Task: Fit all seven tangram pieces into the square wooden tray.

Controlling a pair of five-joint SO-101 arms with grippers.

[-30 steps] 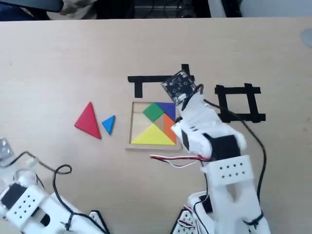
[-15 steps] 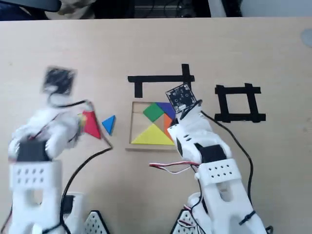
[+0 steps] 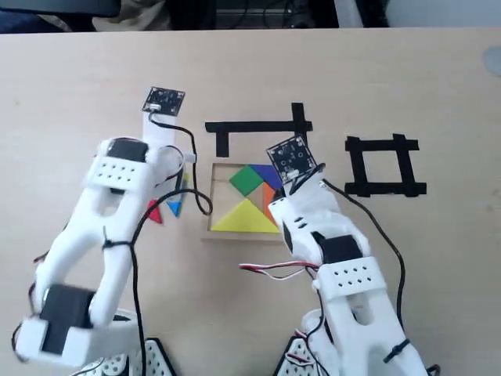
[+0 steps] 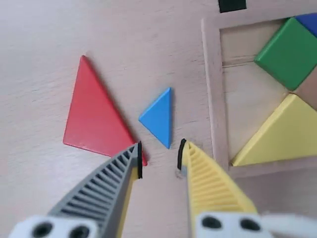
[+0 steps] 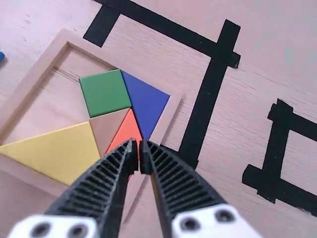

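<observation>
Two tangram pieces lie outside the tray; entries follow.

Square wooden tray: centre of the high view, flat on the table, just below a black tape angle. The upper left of its floor shows as bare wood.

Tray contents:
- Green square, upper middle.
- Dark blue piece, upper right corner, touching the green square.
- Orange triangle, against the right wall, partly under the right arm.
- Large yellow triangle, along the lower wall.
- Tan triangle, between the green, orange and yellow pieces. It may be a piece or bare tray floor; cannot tell.

Red triangle: large, on the table left of the tray, mostly covered by the left arm in the high view.

Small blue triangle: between the red triangle and the tray's left wall, near both and touching neither.

Left gripper: jaws apart with nothing between them. The tips are over the table just beside one corner of the small blue triangle, and the grey finger's tip is at a corner of the red triangle.

Right gripper: jaws together, holding nothing. The tips are over the orange triangle, near the tray's right wall.

Black tape square: right of centre in the high view, apart from the tray.
</observation>
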